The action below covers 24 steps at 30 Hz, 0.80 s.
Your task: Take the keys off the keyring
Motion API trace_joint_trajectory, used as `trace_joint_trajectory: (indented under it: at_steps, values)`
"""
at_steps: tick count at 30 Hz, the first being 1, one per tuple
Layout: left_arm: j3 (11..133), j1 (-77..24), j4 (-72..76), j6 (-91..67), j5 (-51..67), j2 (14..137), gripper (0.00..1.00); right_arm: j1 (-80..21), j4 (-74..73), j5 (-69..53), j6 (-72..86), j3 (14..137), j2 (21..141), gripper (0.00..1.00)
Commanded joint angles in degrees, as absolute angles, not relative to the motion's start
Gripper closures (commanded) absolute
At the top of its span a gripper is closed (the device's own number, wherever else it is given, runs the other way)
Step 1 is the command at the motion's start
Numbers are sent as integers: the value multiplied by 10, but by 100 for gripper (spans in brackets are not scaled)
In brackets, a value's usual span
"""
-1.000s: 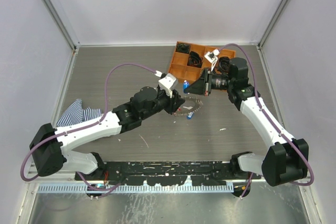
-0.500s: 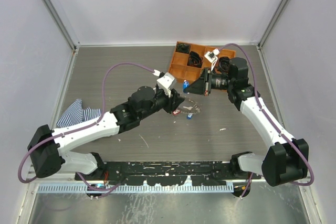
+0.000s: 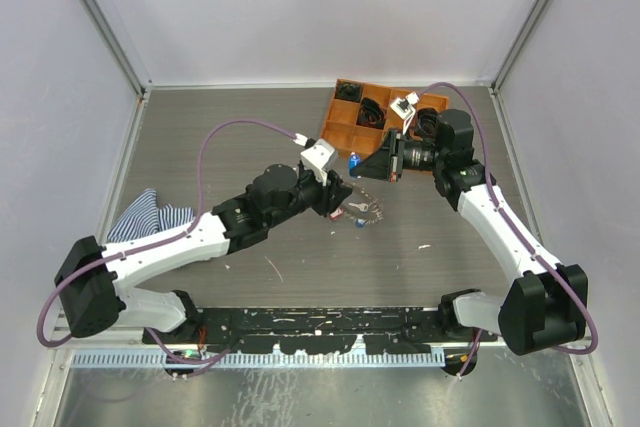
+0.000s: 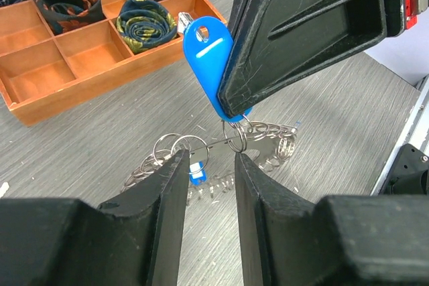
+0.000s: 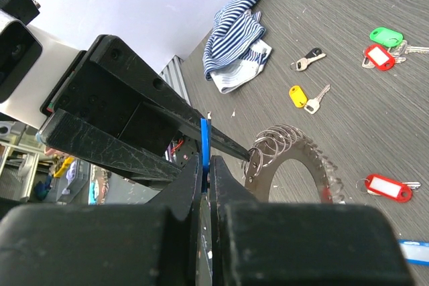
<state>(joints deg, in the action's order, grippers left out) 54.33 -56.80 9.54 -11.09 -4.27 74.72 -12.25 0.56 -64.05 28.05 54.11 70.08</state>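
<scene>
**Right claw** [image 5: 206,162]: jaws together, clamped on the flat faces of a blue tag [image 4: 209,58].
- In the right wrist view the tag shows edge-on, as a thin blue line between the fingers.
- In the left wrist view the tag stands steeply, with its long axis running from upper left to lower right.
- The end with the hole points up toward the tray [image 4: 40,108], and a silver key head sits just behind it.
- The claw covers the lower end of the tag. Small wire rings hang directly below that end and reach down to the keyring [image 4: 281,144].

**Left claw** [image 4: 209,162]: jaws apart, with nothing clamped between them. It is held well above the tabletop [image 3: 250,137] and faces the right claw, the tips of the two close together.

**Keyring:** it sits directly ahead of the left claw's tips and beneath the right claw.
- Its fringed loop spreads to both sides across the left wrist view.
- Whether any part is lifted off the tabletop cannot be told.
- A small blue tag [image 4: 196,173] shows in the gap between the left fingers, at the loop.

**Beyond the keyring, right wrist view:**
- A red-tagged key [image 5: 385,187] lies near the loop's outer rim.
- A yellow-tagged key [image 5: 299,96], a green-tagged key [image 5: 384,35] and a second red-tagged key [image 5: 379,57] lie well apart from the loop.
- A striped cloth [image 5: 238,51] lies farther out.
</scene>
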Motion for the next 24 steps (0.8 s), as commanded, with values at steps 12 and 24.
trace_joint_trajectory:
  at_steps: [12,24]
  values:
    - [542,-575,145,-101,-12,692,64,-124,50,-642,294,557,686,99]
    - [579,-606,124,-118,-110,754,64,-125,51,-641,295,557,686,99]
